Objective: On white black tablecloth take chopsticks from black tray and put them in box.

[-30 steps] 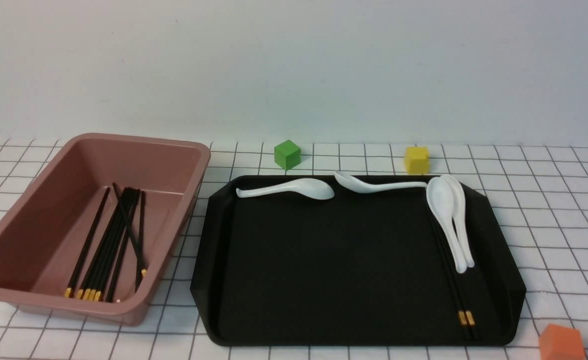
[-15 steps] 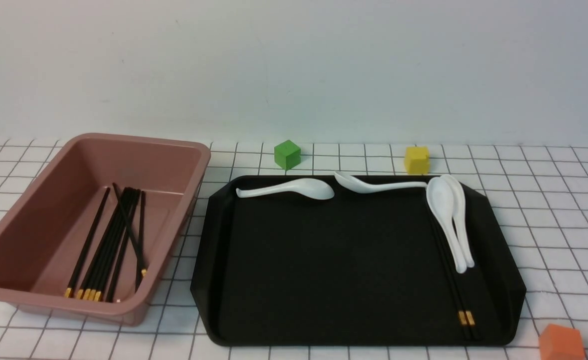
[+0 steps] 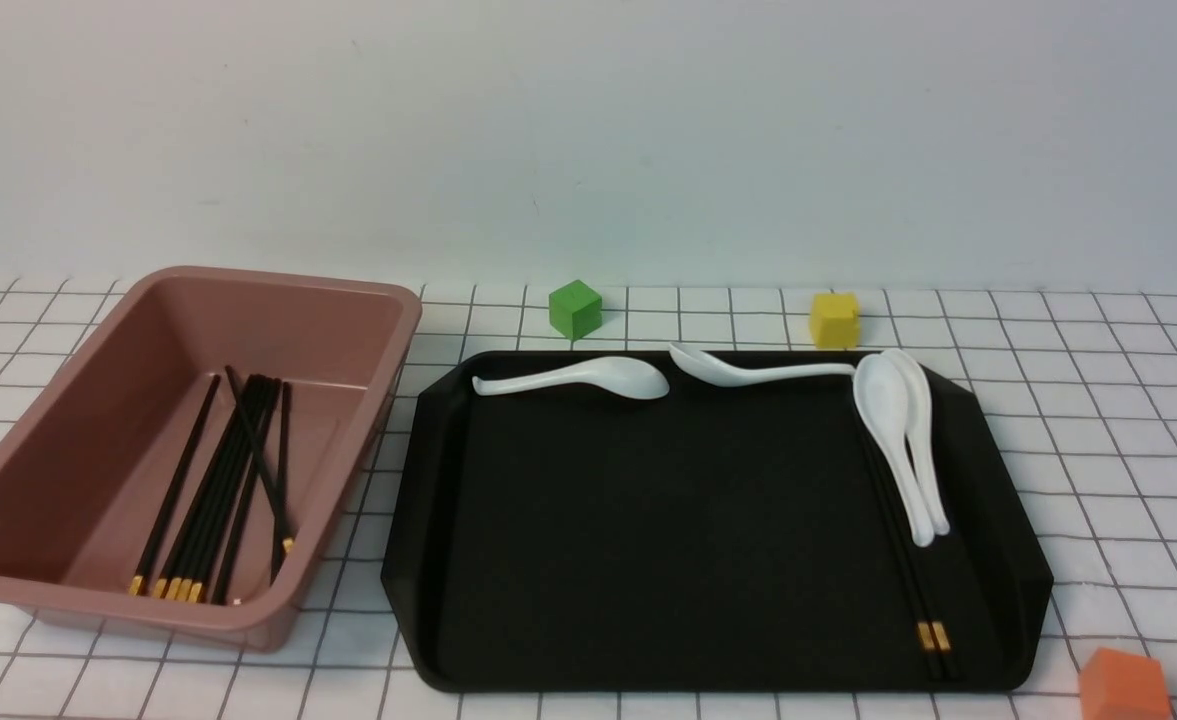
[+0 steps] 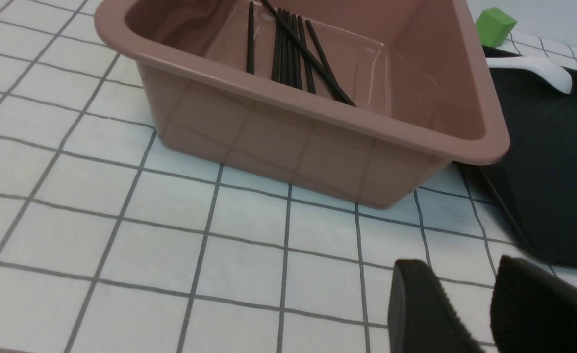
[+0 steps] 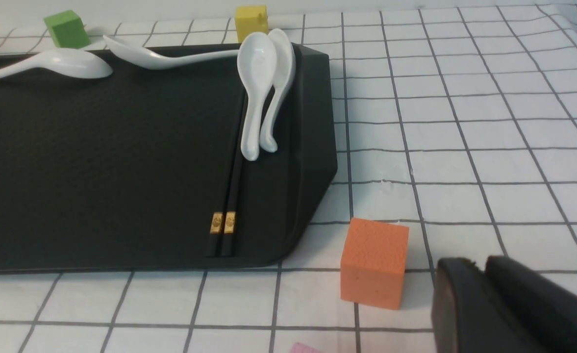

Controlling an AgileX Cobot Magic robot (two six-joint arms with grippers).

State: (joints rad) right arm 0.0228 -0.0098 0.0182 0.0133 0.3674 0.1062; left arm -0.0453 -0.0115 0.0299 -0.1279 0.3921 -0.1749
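A pair of black chopsticks [image 3: 910, 565] with gold bands lies along the right side of the black tray [image 3: 668, 520], partly under two white spoons [image 3: 898, 440]. In the right wrist view the same chopsticks [image 5: 229, 196] lie on the tray [image 5: 97, 162]. Several more chopsticks [image 3: 218, 480] lie inside the pink box [image 3: 298, 330] at the left. My left gripper [image 4: 460, 264] hovers open over the tablecloth [image 3: 1098, 420], near the box's [image 4: 293, 142] corner. My right gripper [image 5: 477, 262] has its jaws close together, empty, beside an orange cube [image 5: 374, 262]. Neither arm shows in the front view.
Two more white spoons [image 3: 588, 378] [image 3: 748, 372] lie along the tray's far edge. A green cube [image 3: 575, 308] and a yellow cube [image 3: 834, 318] stand behind the tray. The orange cube [image 3: 1125, 685] sits off the tray's near right corner.
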